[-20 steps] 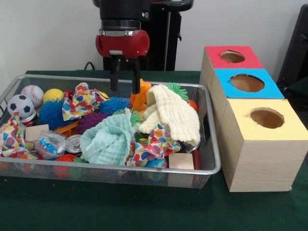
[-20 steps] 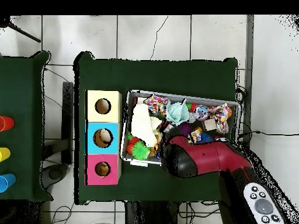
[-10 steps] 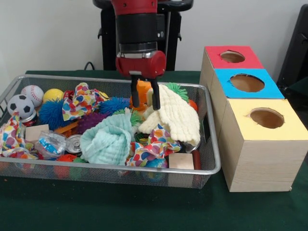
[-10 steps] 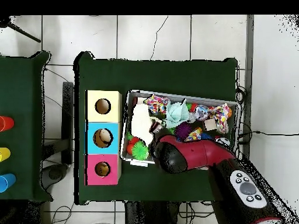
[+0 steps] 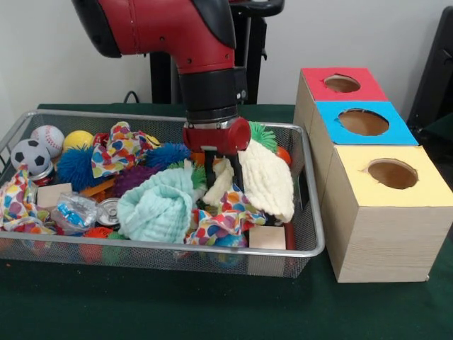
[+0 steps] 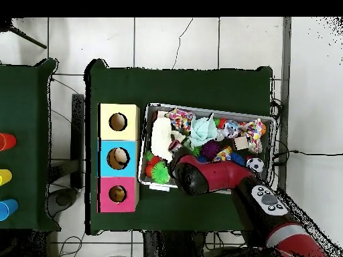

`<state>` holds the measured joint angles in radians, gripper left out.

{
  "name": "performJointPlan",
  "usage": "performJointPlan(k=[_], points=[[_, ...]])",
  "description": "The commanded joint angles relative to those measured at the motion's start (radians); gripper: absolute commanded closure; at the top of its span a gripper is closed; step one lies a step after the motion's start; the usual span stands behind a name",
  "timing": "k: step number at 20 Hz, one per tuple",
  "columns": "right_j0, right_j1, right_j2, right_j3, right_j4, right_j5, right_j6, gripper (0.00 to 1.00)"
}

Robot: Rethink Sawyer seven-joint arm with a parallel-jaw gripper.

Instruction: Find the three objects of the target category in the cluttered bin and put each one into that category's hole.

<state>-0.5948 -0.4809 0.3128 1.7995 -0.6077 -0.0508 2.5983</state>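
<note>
1. We see the gripper (image 5: 221,168) low in the wire bin (image 5: 311,212), fingers straddling a fold of the cream cloth (image 5: 265,177). Jaws part open w/ cloth between them; we can't tell if they've pinched it yet, so grip status = unknown.
2. Target category not stated. Judging from where the fingers sit, we take it to be cloths; candidates: cream cloth at bin's box-side end, mint cloth (image 5: 159,205) mid-bin, dotted cloth (image 5: 122,150) toward the back. A 2nd dotted piece (image 5: 223,219) lies just in front of the gripper.
3. Three boxes stand beside the bin: red-top box (image 5: 318,88), blue-top box (image 5: 393,127), yellow-top box (image 5: 425,188), one hole each. Which hole goes w/ cloths: can't tell.
4. Handling (our judgement): cloth is light, soft, limp, not fragile. It'll drape and trail when lifted and may drag neighbours, e.g. the green spiky ball (image 5: 263,132) touching its back edge.
5. Best hold = a raised fold near the middle, pinched deep so less hangs loose. An edge grab leaves a long tail that could snag the bin rim or bunch at the hole.
</note>
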Motion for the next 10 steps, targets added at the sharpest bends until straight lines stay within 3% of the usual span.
performJointPlan(k=[1,6,10], points=[[0.021,0.175,-0.087,-0.185,-0.051,-0.086,-0.002,0.0],[0.092,0.229,-0.231,-0.232,-0.02,-0.083,-0.01,0.0],[0.103,0.244,-0.252,-0.241,-0.019,-0.072,-0.022,0.0]])
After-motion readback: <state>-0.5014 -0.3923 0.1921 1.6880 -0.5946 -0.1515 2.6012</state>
